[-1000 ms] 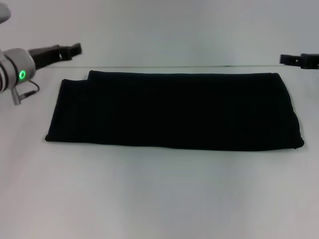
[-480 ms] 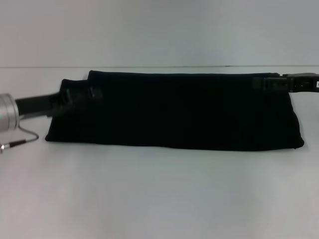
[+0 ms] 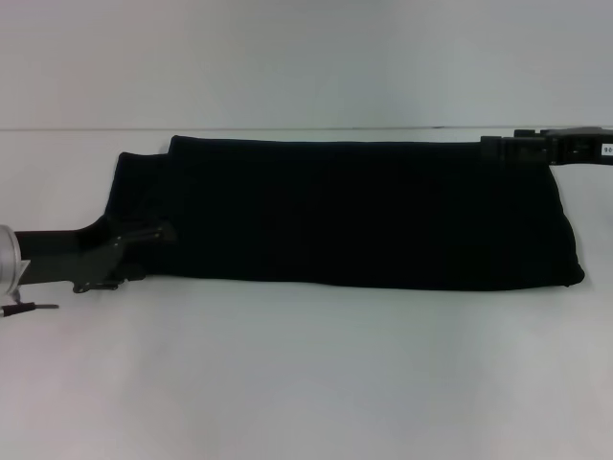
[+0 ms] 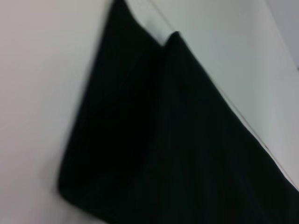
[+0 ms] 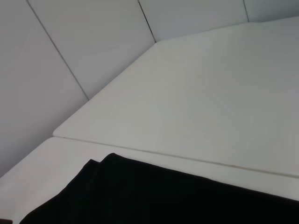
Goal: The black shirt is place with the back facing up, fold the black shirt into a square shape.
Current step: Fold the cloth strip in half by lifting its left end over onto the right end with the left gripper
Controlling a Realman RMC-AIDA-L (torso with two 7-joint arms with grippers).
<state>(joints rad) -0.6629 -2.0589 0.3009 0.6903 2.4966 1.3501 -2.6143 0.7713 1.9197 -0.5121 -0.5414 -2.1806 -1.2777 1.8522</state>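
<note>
L gripper (image 3: 144, 251) low at near-left corner of black shirt (image 3: 345, 211), over its edge; fingers open; R gripper (image 3: 498, 149) at far-right corner of shirt, at back edge; fingers open too; shirt lies flat on white table (image 3: 306, 374) as long folded band running left-right, plain side up; stepped fold at far-left corner, seen in L wrist view too (image 4: 154, 140); R wrist view shows shirt's edge (image 5: 154, 196) on table.

The left gripper (image 3: 144, 251) reaches in low from the near left, while the right gripper (image 3: 503, 149) extends in level from the far right.
</note>
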